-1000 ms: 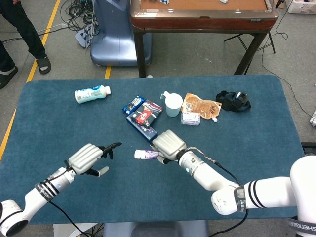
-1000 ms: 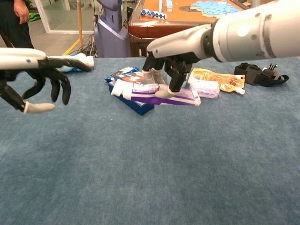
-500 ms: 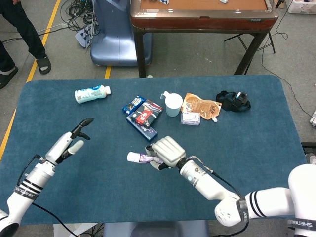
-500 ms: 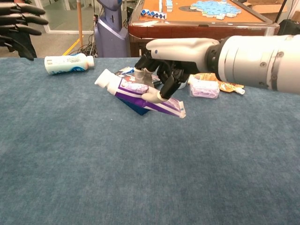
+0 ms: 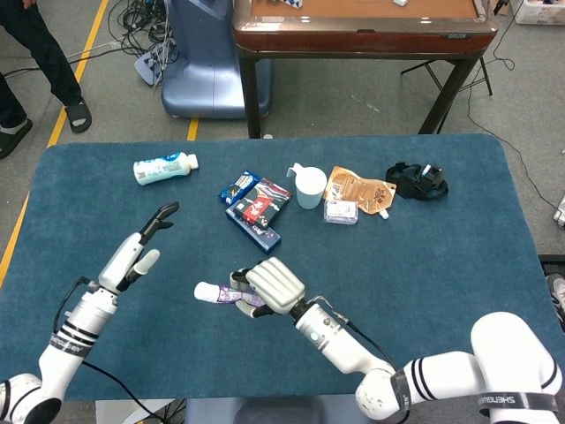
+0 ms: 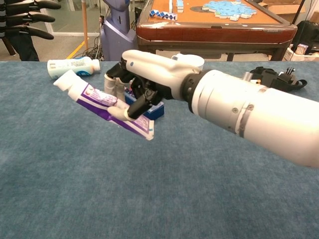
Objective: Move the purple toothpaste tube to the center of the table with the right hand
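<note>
My right hand (image 5: 270,286) grips the purple and white toothpaste tube (image 5: 221,294) and holds it above the blue table, near the front middle. In the chest view the toothpaste tube (image 6: 102,99) tilts, white cap up and to the left, crimped end down, with the right hand (image 6: 142,74) wrapped over its middle. My left hand (image 5: 141,247) hovers over the left side of the table with its fingers stretched out and apart, holding nothing. Only the fingertips of the left hand (image 6: 27,17) show at the chest view's top left corner.
A white bottle (image 5: 164,168) lies at the back left. Behind the tube are blue snack packs (image 5: 254,206), a white cup (image 5: 309,186), an orange pouch (image 5: 358,190), a small clear pack (image 5: 340,212) and a black strap (image 5: 417,181). The table's front edge (image 5: 221,396) is close.
My right hand has carried the tube left and toward the front, off the table and away from the snack packs. My left hand opened, stretched its fingers and rose to the left.
</note>
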`<state>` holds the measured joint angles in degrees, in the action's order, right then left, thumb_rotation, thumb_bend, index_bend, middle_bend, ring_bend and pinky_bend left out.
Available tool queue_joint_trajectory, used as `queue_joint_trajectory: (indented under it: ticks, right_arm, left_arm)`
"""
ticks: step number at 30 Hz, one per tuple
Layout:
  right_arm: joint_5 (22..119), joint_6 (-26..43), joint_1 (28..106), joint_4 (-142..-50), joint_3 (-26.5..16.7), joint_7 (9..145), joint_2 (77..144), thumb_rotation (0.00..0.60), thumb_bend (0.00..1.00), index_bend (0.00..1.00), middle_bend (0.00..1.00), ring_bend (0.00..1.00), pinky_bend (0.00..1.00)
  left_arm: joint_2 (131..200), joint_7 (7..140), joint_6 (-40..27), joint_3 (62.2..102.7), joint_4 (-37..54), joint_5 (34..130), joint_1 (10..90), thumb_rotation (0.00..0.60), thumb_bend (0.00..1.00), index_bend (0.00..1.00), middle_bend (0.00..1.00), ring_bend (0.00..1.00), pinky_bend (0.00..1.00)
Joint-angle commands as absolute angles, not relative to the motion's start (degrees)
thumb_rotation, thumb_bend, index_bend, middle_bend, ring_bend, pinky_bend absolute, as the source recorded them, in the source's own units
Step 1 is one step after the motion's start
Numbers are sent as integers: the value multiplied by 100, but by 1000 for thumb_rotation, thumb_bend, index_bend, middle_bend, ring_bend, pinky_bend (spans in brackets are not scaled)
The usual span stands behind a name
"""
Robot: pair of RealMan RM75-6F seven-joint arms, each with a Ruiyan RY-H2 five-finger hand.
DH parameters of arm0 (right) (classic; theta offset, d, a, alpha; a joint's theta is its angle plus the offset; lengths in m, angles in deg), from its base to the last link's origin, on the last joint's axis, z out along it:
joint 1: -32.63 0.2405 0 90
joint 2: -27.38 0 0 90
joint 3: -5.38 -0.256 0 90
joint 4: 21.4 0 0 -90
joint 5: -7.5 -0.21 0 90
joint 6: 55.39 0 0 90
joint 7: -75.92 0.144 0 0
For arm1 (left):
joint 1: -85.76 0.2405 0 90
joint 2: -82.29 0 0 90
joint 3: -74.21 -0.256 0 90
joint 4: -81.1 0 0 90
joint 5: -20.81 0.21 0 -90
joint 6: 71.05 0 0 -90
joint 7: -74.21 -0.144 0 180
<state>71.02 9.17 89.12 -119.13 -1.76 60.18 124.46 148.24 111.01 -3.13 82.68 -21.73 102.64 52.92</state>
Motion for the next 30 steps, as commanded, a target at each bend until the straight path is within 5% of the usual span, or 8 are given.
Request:
queue_joint_trajectory:
  ticks: [1,30]
  right_arm:
    - [7244,925,8878,-11696,-328,6066,12711,600,993,871,763,731,559]
    - [6950,208,8875,-11022,-1278,6528,13434,600,989,871,763,731,559]
  left_arm:
    - [15052,10866,-210,8305,-2056,10403,5266,0,0,0,0,0,95]
    - [16616,10174,337,8331,-915,11057,5127,0,0,0,0,0,75]
